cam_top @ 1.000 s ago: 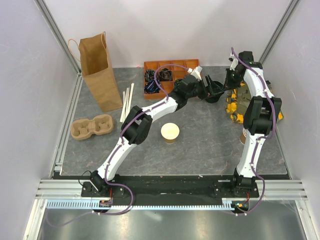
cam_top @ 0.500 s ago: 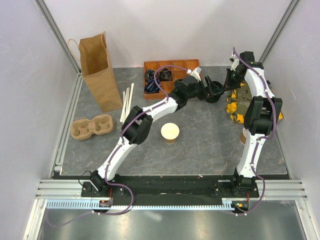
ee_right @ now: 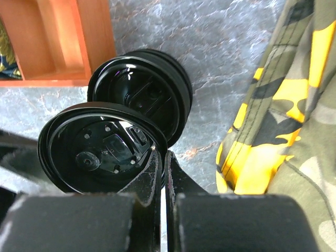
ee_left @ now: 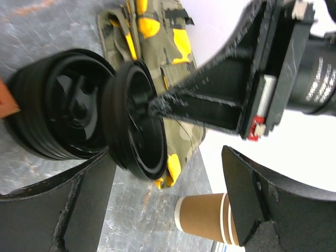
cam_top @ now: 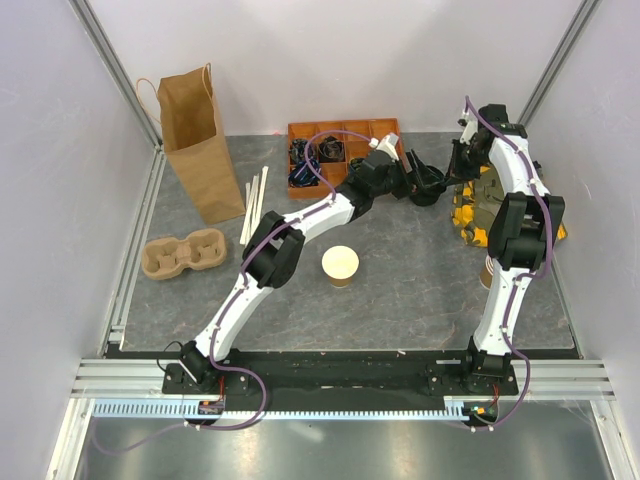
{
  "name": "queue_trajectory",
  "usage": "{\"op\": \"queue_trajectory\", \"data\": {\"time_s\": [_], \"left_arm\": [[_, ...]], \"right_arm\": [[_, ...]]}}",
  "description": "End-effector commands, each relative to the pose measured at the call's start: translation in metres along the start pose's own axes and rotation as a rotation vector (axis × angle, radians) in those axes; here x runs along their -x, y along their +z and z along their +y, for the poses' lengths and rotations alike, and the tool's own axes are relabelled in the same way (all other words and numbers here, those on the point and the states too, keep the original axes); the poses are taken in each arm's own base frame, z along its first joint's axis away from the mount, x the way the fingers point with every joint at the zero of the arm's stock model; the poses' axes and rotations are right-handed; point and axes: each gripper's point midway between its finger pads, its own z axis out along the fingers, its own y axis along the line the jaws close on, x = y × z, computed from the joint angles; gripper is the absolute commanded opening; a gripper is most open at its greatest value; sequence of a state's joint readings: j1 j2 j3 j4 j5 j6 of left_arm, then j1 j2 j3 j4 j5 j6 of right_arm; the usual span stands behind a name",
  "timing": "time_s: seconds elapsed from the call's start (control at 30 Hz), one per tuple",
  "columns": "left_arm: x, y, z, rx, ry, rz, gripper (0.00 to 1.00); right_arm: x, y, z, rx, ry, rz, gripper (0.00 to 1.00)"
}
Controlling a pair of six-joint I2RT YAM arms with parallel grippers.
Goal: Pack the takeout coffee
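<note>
Right gripper pinches black lid; left gripper wide.

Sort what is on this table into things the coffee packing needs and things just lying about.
For the job:
- open paper cup
- black lid, pinched in the right gripper
- brown paper bag

Lying about:
- stack of lids
- stack of cups
- orange tray
- camouflage cloth
- cup carrier
- white sticks
</note>
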State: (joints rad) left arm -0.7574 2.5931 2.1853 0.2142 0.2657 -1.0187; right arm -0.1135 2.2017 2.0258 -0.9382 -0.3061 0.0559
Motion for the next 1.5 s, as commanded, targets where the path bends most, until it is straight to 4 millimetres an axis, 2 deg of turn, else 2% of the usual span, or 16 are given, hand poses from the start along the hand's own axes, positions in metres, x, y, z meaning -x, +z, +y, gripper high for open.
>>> {"op": "queue_trajectory", "data": {"time_s": [0.0, 0.1, 0.3, 0.33, 0.47, 0.57, 0.63, 0.67, 0.7, 0.77, 0.8, 0.83, 1.07, 1.2, 1.3, 1.47], "left_arm": [[0.018, 0.001, -0.001, -0.004, 0.020, -0.055, 0.88], [0.018, 0.000, -0.009, -0.036, 0.020, -0.044, 0.88], [0.033, -0.024, -0.071, -0.175, 0.089, -0.032, 0.91], [0.046, -0.038, -0.097, -0.211, 0.143, -0.053, 0.91], [0.066, -0.078, -0.115, -0.189, 0.204, -0.042, 0.97], [0.083, -0.127, -0.119, -0.167, 0.213, -0.015, 1.00], [0.077, -0.154, -0.102, -0.141, 0.274, 0.036, 1.00], [0.076, -0.170, -0.109, -0.147, 0.310, 0.041, 1.00], [0.083, -0.196, -0.134, -0.177, 0.365, 0.022, 1.00], [0.063, -0.223, -0.126, -0.160, 0.480, 0.089, 1.00], [0.067, -0.251, -0.154, -0.206, 0.562, 0.059, 1.00], [0.047, -0.264, -0.137, -0.192, 0.650, 0.134, 1.00], [0.028, -0.375, -0.164, -0.241, 1.430, -0.028, 1.00], [0.005, -0.396, -0.167, -0.278, 1.808, -0.100, 0.94], [-0.024, -0.389, -0.161, -0.366, 2.108, -0.066, 0.83], [-0.068, -0.367, -0.156, -0.504, 2.319, 0.063, 0.69]], "right_arm": [[0.017, -0.033, 0.015, 0.024, -0.029, -0.066, 0.00], [0.020, -0.037, 0.016, 0.028, -0.035, -0.078, 0.00], [0.042, -0.064, 0.026, 0.051, -0.079, -0.161, 0.00], [0.045, -0.069, 0.028, 0.053, -0.096, -0.176, 0.00], [0.055, -0.099, 0.041, 0.082, -0.168, -0.241, 0.00], [0.056, -0.123, 0.051, 0.095, -0.226, -0.281, 0.00], [0.050, -0.139, 0.068, 0.165, -0.262, -0.291, 0.00], [0.046, -0.149, 0.076, 0.195, -0.281, -0.301, 0.00], [0.039, -0.150, 0.082, 0.239, -0.301, -0.288, 0.00], [0.021, -0.161, 0.107, 0.375, -0.337, -0.257, 0.00], [0.010, -0.161, 0.113, 0.423, -0.365, -0.235, 0.00], [-0.005, -0.164, 0.123, 0.473, -0.367, -0.193, 0.00], [-0.105, -0.183, 0.184, 0.882, -0.413, 0.028, 0.00], [-0.166, -0.187, 0.219, 1.030, -0.414, 0.216, 0.00], [-0.200, -0.180, 0.228, 1.016, -0.473, 0.312, 0.00], [-0.234, -0.177, 0.231, 1.022, -0.455, 0.422, 0.00]]}}
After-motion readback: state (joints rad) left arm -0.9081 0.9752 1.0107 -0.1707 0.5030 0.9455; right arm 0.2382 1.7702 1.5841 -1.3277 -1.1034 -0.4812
